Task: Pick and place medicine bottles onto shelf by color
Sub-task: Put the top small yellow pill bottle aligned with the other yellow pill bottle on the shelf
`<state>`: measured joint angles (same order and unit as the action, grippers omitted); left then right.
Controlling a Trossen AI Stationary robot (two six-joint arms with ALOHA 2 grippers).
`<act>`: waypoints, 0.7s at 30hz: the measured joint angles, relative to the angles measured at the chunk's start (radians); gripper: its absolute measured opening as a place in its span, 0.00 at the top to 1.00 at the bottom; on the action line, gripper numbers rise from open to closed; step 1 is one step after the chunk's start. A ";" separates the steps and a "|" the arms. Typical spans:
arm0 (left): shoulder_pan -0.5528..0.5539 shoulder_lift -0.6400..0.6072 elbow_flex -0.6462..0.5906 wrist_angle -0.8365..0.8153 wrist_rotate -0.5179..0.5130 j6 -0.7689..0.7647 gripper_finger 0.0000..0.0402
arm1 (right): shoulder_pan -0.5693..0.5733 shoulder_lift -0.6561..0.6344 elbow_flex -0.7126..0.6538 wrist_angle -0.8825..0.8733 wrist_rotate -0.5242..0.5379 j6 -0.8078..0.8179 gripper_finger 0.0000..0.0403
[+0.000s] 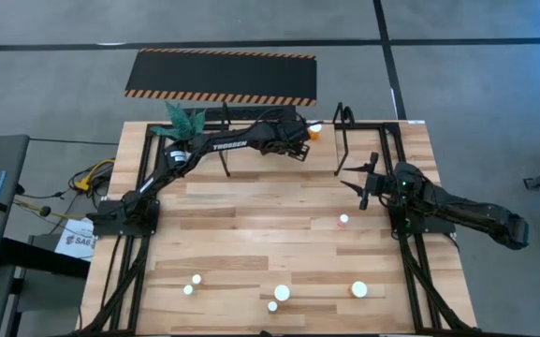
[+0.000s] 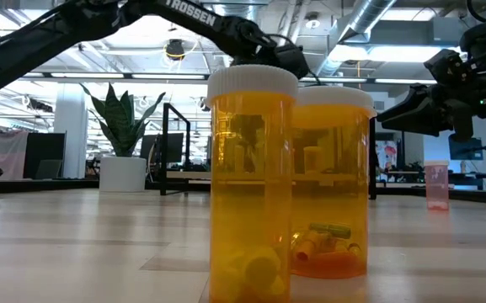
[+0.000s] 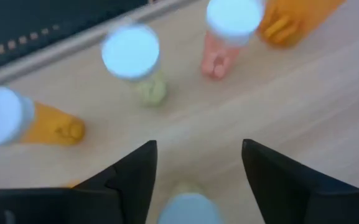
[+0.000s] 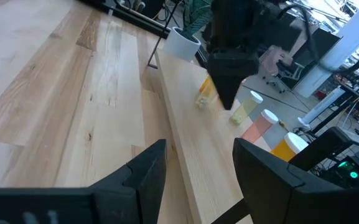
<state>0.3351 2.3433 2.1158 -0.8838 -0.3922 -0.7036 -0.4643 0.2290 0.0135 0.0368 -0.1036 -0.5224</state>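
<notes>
Left wrist view gives you the left gripper (image 3: 195, 165) with its two dark wedge-shaped fingers spread apart above a white-capped bottle (image 3: 188, 206); the jaws are released and touch nothing, and that bottle is cut off by the frame edge. Beyond the fingers you see four more medicine bottles on pale, smooth wood: a greenish one (image 3: 135, 62), a pink one (image 3: 226, 34), an amber one (image 3: 23, 118) and an orange one partly out of frame (image 3: 291, 18), all blurred.

From overhead, the left gripper (image 1: 298, 140) sits over the shelf (image 1: 344, 126), a pale wooden board on thin black tube legs at the far edge of the plank table (image 1: 251, 225). The right gripper (image 1: 368, 183) waits just in front of the shelf, its fingers parted around nothing.

Well away from the shelf, two translucent orange cylinders (image 2: 253, 185) stand touching; small capsules lie in their bottoms, hard to make out. A lone pink bottle (image 2: 436, 185) stands nearer the shelf.
</notes>
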 joint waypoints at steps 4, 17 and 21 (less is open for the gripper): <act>-0.016 0.000 0.034 -0.038 -0.028 -0.004 0.39 | 0.000 0.000 0.000 0.000 0.000 0.000 0.49; -0.087 -0.001 0.134 -0.259 -0.098 -0.099 0.35 | 0.000 0.000 0.000 0.000 0.000 0.000 0.49; -0.100 0.000 0.134 -0.313 -0.066 -0.164 0.35 | 0.000 0.000 0.000 0.000 0.000 0.000 0.49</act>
<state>0.2352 2.3428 2.2498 -1.1966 -0.4585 -0.8672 -0.4641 0.2288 0.0135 0.0368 -0.1036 -0.5224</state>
